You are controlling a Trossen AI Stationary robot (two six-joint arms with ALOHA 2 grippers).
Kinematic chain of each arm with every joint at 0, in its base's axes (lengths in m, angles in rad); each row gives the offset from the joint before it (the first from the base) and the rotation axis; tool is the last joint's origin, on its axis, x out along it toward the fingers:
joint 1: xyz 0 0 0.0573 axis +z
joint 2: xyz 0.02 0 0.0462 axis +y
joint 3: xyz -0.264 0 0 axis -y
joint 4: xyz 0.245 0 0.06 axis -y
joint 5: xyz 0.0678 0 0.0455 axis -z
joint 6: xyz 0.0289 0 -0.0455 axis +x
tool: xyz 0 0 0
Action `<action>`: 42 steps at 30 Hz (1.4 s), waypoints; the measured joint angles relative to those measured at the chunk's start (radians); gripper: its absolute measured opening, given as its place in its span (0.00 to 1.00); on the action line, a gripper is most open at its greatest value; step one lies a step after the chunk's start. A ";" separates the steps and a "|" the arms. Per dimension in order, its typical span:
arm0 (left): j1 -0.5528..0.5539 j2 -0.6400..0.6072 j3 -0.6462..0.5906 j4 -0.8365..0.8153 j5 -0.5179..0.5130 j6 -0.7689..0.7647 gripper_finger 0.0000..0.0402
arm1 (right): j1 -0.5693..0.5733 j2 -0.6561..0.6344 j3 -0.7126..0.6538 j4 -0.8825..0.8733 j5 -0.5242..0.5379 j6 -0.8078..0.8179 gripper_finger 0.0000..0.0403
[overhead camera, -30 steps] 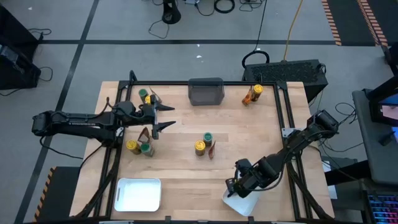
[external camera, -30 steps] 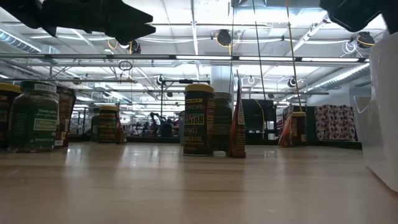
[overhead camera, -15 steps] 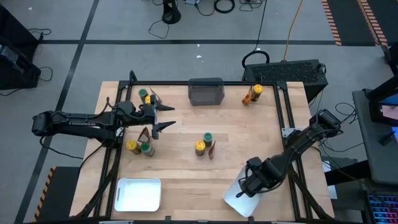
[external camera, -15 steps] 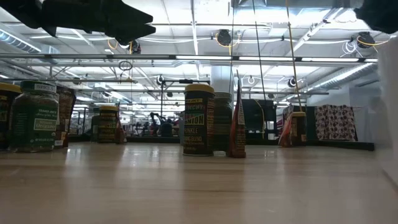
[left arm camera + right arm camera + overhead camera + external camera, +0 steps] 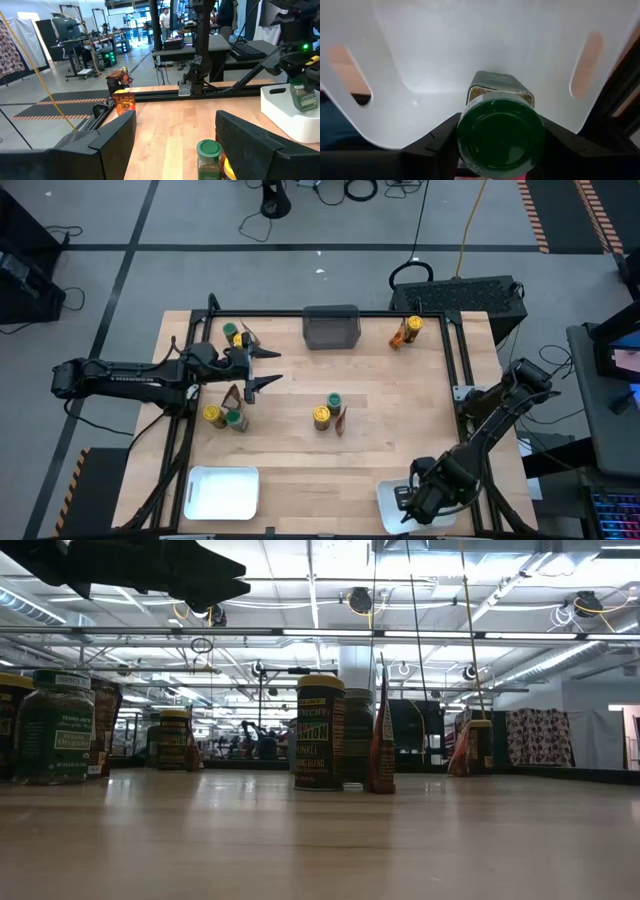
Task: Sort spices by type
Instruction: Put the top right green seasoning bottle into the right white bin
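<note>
- Right claw (image 5: pixel 500 150): clamped on a green-lidded jar (image 5: pixel 500 132), one finger on each side of the lid. The jar sits over the floor of the right white tray (image 5: pixel 470 45). In the high view this claw (image 5: pixel 425 498) is at the near right corner of the counter (image 5: pixel 380 400), above that tray (image 5: pixel 388 498).
- Left claw (image 5: pixel 262 370): fingers apart, holding nothing, raised over the far left part of the counter. In the left wrist view its two dark fingers (image 5: pixel 107 140) frame a green-lidded jar (image 5: pixel 209 159) at mid-counter.
- Mid-counter group: a yellow-lidded jar (image 5: pixel 321 416), a green-lidded jar (image 5: pixel 334 401) and a brown-orange packet (image 5: pixel 342 420), close together and upright in the low view.
- Left group, just beside the left claw: a yellow-lidded jar (image 5: pixel 212 415), a green-lidded jar (image 5: pixel 233 419) and a packet (image 5: pixel 233 395).
- Far left corner: a green-lidded jar (image 5: pixel 230 331), with a yellow lid and a packet beside it.
- Far right corner: a yellow-lidded jar (image 5: pixel 413 326) with a packet (image 5: pixel 399 336) against it.
- Dark grey bin (image 5: pixel 331 327): far edge, centre.
- Left white tray (image 5: pixel 221 492): near left corner.
</note>
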 joint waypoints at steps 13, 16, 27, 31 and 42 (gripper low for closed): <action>0.000 0.000 0.000 0.006 0.024 -0.001 0.69 | -0.007 0.000 0.000 -0.081 0.009 -0.011 0.49; 0.000 0.000 0.000 0.006 0.024 -0.002 0.69 | -0.007 0.000 0.000 -0.129 0.009 -0.017 0.49; 0.000 0.000 0.000 0.004 0.024 -0.001 0.69 | 0.003 -0.001 0.000 -0.183 0.139 -0.042 0.49; 0.000 0.000 0.000 0.003 0.024 -0.001 0.69 | 0.007 -0.001 0.000 -0.210 0.140 -0.042 0.49; 0.000 0.000 0.000 0.003 0.024 -0.001 0.69 | 0.031 0.000 0.000 -0.216 0.137 -0.032 0.49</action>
